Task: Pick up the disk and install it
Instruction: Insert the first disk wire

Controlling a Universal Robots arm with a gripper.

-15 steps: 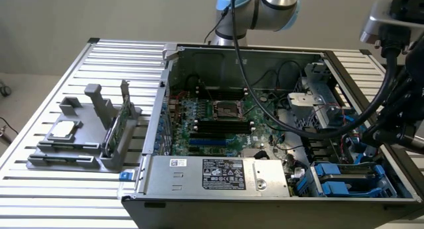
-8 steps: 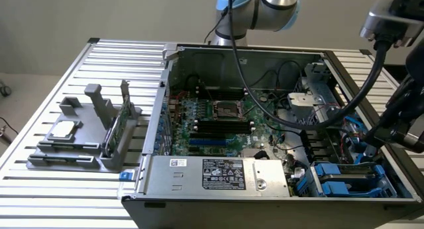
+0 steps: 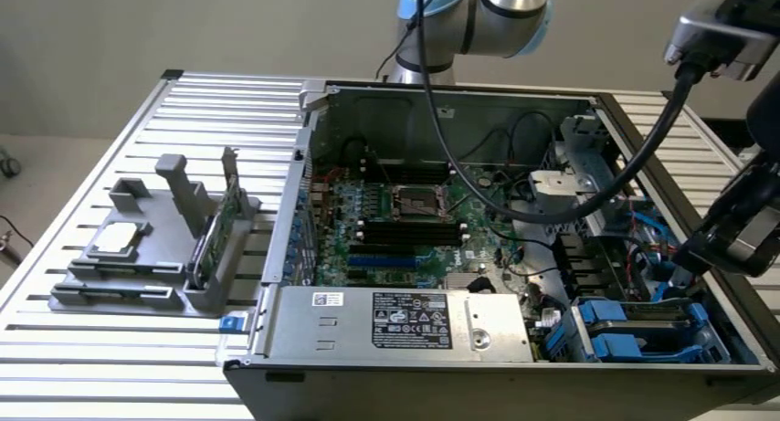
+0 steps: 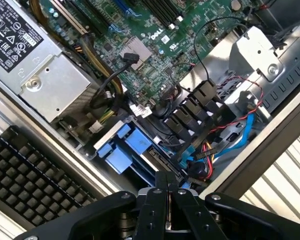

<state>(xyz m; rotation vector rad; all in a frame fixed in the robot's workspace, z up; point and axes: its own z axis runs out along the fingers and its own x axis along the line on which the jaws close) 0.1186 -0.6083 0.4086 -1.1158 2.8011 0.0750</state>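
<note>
- The slatted metal counter point(image 3: 73, 211) carries everything, so that the arm can reach both the parts holder and the machine from above.
- The open computer case point(image 3: 488, 377) lies on its side with the cover off, which leaves its inside open to the arm point(image 3: 512, 10).
- The power supply point(image 3: 403, 319) fills the near edge of the case, and the motherboard point(image 3: 403, 211) lies flat behind it.
- The grey parts holder point(image 3: 134, 289) stands on the counter at the exterior view's left, well apart from the case. It keeps a square silver chip point(image 3: 120, 238) flat and a green card point(image 3: 210, 229) on edge, each easy to take hold of.
- The disk point(image 3: 634, 328), in its blue carrier, lies in the drive bay in the case's near corner at the exterior view's right, beside the power supply. It appears seated there, though how fully I cannot tell.
- The gripper point(image 3: 682, 275) hangs over that corner, just above the bay. In the wrist view its fingers point(image 4: 160, 192) are pressed together with nothing between them; the disk point(image 4: 121, 152) lies below, apart from them.
</note>
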